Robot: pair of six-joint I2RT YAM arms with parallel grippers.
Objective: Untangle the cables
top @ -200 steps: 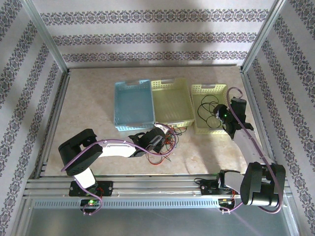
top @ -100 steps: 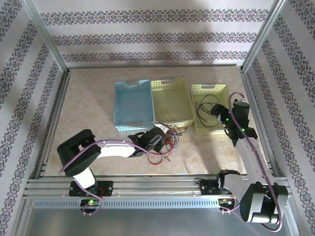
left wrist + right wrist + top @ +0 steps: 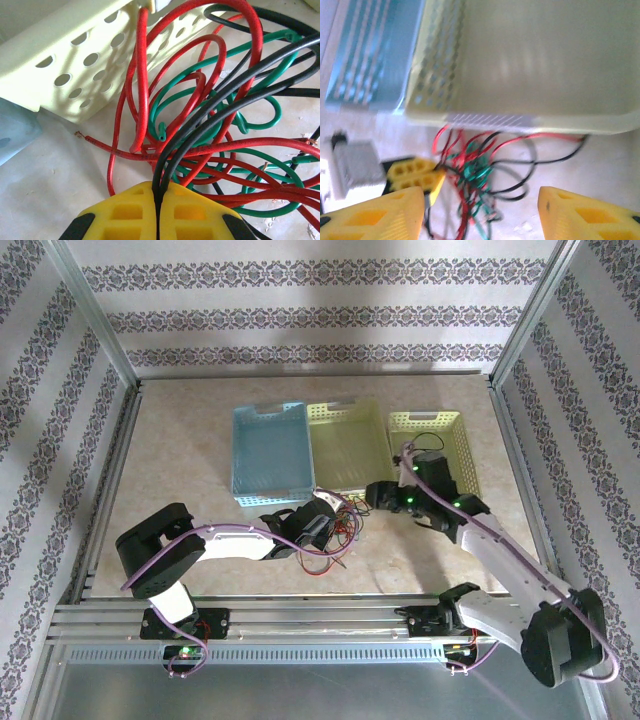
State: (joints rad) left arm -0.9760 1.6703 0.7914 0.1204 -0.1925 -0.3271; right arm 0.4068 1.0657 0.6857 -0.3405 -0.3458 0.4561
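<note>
Several coloured cables (image 3: 200, 125) are lying tangled on the table (image 3: 190, 450) beside the yellow basket (image 3: 530, 60), at its near wall; left gripper (image 3: 157, 212) is pinching black strands, right gripper (image 3: 481, 200) is gaping empty above.

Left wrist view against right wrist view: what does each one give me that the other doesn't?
Left wrist: a close look at the left gripper shut on black cable, and a red cable's bare end. Right wrist: the open right gripper, the inside of the yellow basket, and the blue basket beside it. Both: the red, green and black tangle lying against the yellow basket's perforated wall, with the left gripper at it.
</note>
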